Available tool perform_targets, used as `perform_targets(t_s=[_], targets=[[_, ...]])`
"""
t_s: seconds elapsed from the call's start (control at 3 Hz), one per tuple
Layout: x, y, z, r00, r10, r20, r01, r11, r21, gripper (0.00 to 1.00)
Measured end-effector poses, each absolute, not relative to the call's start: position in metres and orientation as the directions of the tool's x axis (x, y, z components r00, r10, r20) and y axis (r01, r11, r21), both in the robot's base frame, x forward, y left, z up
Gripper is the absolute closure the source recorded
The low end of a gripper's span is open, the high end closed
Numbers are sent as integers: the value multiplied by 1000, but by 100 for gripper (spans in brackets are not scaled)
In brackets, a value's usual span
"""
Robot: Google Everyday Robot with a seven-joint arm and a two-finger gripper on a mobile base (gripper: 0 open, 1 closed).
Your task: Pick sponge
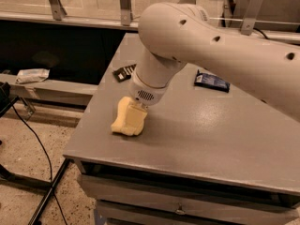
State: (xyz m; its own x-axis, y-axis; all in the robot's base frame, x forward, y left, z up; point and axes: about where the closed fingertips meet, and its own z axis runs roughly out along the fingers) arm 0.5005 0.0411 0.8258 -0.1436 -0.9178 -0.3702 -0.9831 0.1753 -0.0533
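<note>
One pale yellow sponge (123, 124) is lying on the table, the only one showing. One gripper (136, 110) is closing around the sponge, near the table's front left corner, and it is hanging from one white robot arm (201, 36). Two dark flat wrapped bars are lying farther back: one black bar (123, 73) by the left edge, partly behind the arm, and one dark blue bar (212, 81) to the right of the arm. One grey table (211, 139) is carrying all three objects. One crumpled white object (32, 75) is sitting on the low ledge at the left. At least three metal posts (124, 3) are standing along the back. One black cable (29, 130) is trailing across the floor.
</note>
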Motion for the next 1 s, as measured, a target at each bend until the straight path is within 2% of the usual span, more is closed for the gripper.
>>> perform_targets(t_s=[0.33,0.67,1.0], targets=[[503,23,868,-119,-894,-432,-975,186,-117,94],[509,-4,953,-27,-854,-519,-959,168,-226,100],[510,1,957,-23,-853,-521,-956,172,-239,100]])
